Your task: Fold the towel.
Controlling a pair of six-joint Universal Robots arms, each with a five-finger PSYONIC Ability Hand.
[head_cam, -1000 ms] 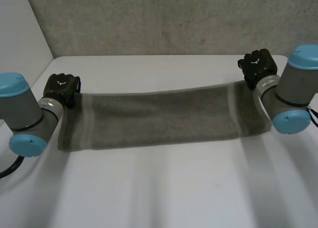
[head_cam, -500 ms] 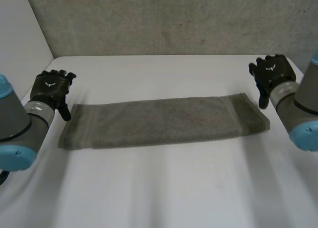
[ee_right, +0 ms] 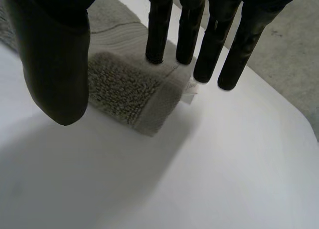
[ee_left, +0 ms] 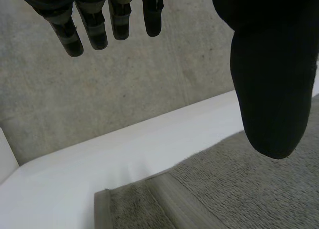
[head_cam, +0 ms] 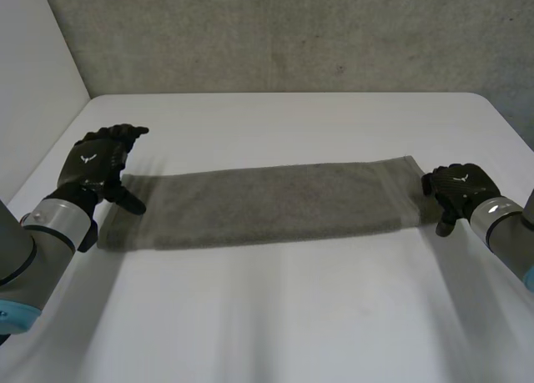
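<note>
Head view: towel [head_cam: 267,204] flat, long strip across table [head_cam: 292,316]; my left hand [head_cam: 98,164] over its left end, right hand [head_cam: 457,189] at right end.
Left wrist view: fingers [ee_left: 94,24] straight, thumb [ee_left: 271,89] apart, nothing held.
Right wrist view: fingers [ee_right: 159,29] straight over towel corner, thumb apart, nothing held.

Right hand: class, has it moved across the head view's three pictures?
Yes. The right hand has come toward the camera, away from the table far edge, to the towel near right corner.
</note>
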